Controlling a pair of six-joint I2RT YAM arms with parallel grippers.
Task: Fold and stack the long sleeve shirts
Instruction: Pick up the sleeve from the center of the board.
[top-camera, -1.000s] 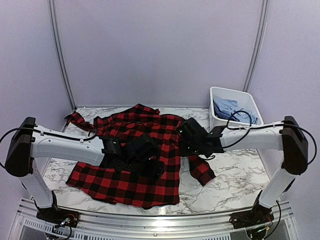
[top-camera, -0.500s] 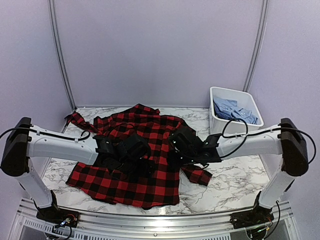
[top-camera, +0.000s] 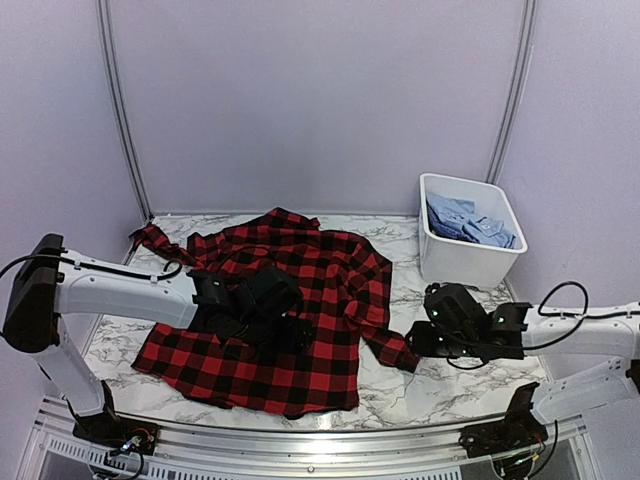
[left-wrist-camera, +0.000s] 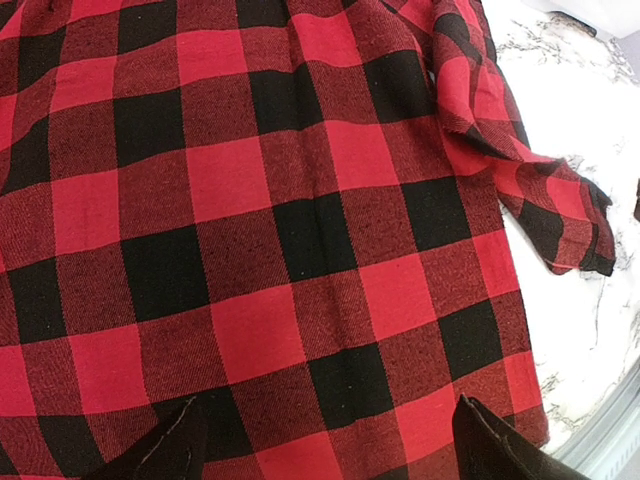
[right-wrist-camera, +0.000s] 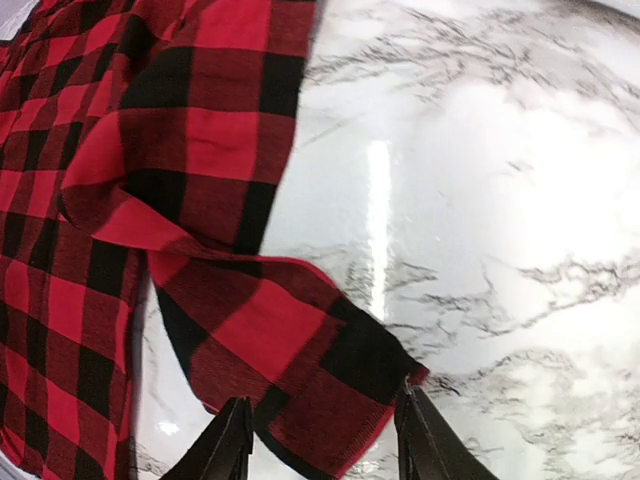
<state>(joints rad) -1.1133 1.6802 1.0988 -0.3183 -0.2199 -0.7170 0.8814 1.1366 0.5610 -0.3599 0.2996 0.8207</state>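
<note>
A red-and-black check long sleeve shirt (top-camera: 320, 275) lies spread flat on the marble table (top-camera: 470, 360). My left gripper (top-camera: 292, 335) hovers over its lower middle, wide open, with only flat cloth (left-wrist-camera: 270, 230) below the gripper (left-wrist-camera: 325, 420). The shirt's right sleeve bends down to a cuff (top-camera: 397, 350) lying on the table. My right gripper (top-camera: 415, 340) sits just right of that cuff, low over the table. In the right wrist view the gripper (right-wrist-camera: 322, 400) stands open, the cuff (right-wrist-camera: 300, 350) lying slack between its fingertips (right-wrist-camera: 232, 440). More light blue long sleeve shirts (top-camera: 465, 222) fill the tub.
A white plastic tub (top-camera: 470, 262) stands at the back right of the table. The shirt's left sleeve (top-camera: 155, 240) trails toward the back left corner. Bare marble (right-wrist-camera: 500, 200) lies right of the shirt. The table's metal front rail (top-camera: 320, 440) runs along the near edge.
My right gripper opened and drew back to the right and toward the near edge, off the shirt's body. The sleeve cuff now lies on the table. The left arm has barely moved.
</note>
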